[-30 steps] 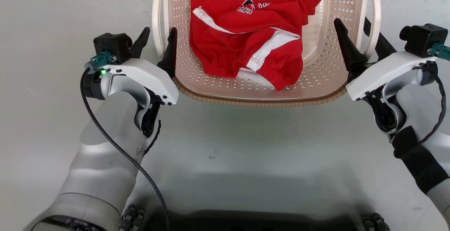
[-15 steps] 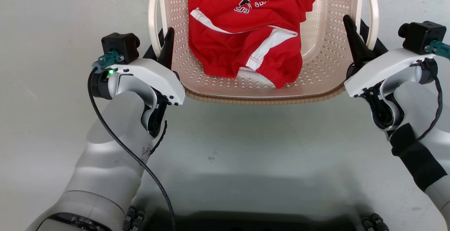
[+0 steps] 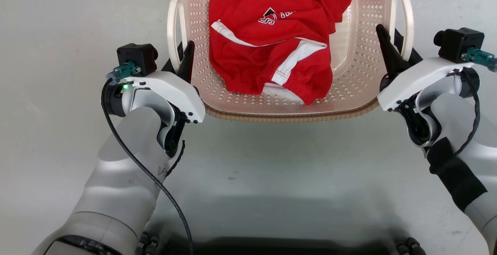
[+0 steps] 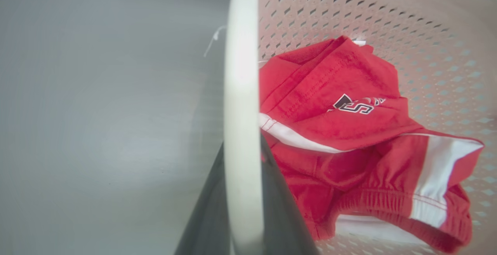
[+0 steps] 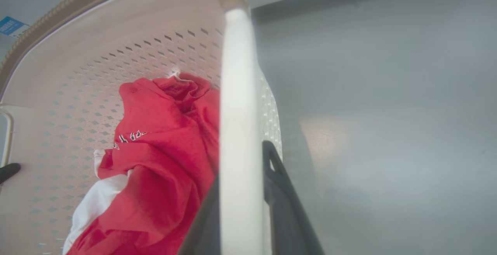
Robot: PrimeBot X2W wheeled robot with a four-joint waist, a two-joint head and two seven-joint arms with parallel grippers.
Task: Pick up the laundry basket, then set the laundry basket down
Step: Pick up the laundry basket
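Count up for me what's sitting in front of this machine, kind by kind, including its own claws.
Laundry basket: 1
Red clothing bundle: 1 (I cannot tell how many pieces it is)
End effectors: 2, the left end effector and the right end effector, each astride a white basket handle
Total: 4

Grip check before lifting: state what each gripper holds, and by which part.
Both hold the laundry basket: the left gripper is clamped on its left white handle, the right gripper on its right white handle, one finger either side.
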